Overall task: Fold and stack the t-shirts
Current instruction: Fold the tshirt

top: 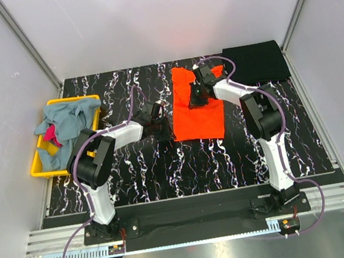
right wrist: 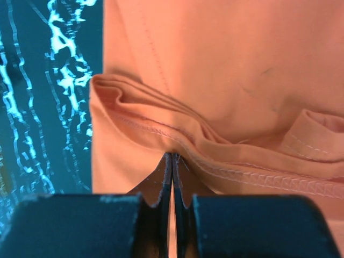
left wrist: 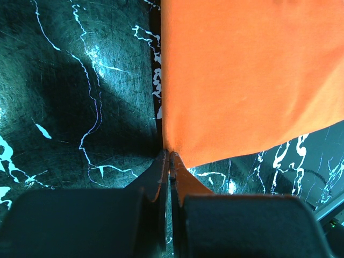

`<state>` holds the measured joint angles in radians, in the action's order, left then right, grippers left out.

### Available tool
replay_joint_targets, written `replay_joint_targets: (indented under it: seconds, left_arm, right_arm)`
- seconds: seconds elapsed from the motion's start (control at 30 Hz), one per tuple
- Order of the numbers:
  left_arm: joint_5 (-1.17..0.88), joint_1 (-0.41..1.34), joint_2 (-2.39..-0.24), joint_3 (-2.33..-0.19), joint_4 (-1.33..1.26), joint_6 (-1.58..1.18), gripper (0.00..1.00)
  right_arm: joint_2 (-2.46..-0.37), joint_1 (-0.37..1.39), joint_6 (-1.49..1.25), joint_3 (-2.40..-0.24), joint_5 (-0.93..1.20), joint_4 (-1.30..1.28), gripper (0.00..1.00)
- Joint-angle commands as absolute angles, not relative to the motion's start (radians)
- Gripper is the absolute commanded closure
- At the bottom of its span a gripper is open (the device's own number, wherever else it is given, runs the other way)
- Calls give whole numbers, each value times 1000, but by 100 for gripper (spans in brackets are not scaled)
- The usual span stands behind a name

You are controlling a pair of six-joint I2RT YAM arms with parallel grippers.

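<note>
The bright orange t-shirt [top: 199, 115] lies partly folded in the middle of the table. In the left wrist view it [left wrist: 242, 80] fills the upper right. My left gripper [top: 162, 126] is at its near left corner, and its jaws [left wrist: 169, 157] are shut on the tip of that corner. My right gripper [top: 195, 98] is over the shirt's far part, shut [right wrist: 172, 157] on a bunched seam fold of the orange cloth [right wrist: 226, 80]. A folded black t-shirt [top: 256, 63] lies at the back right. Grey-blue shirts [top: 66, 119] and a magenta one [top: 51, 140] lie in the bin.
The yellow plastic bin [top: 37, 166] stands at the table's left edge. The black marbled tabletop [top: 165, 169] lies between the arms' bases and the orange shirt. White walls and metal frame posts close in the back and sides.
</note>
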<state>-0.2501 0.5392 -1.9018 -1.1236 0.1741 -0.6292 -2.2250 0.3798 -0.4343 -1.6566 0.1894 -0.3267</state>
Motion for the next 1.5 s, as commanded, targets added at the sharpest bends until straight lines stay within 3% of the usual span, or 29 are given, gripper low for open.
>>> replay_joint_targets:
  seconds: [0.0,0.57,1.1,1.47]
  left_arm:
    - [-232,549,-1882,-1118,216,-618,100]
    - [-233,558,-1878,-1115,216,-624,100]
    - [-233,558,-1888,-1121,216,-626,100]
    - [-232,560,-1887,-1121,216,-630,100]
  right_arm:
    - [-2226,382,-399,-1710,115,-318,95]
    - [-2296,367,-328,-1850,97,-353,96]
    - [-2126,399,-330,-1701,110,-318,95]
    - [-2132,439,-353,-1638,127,-268,95]
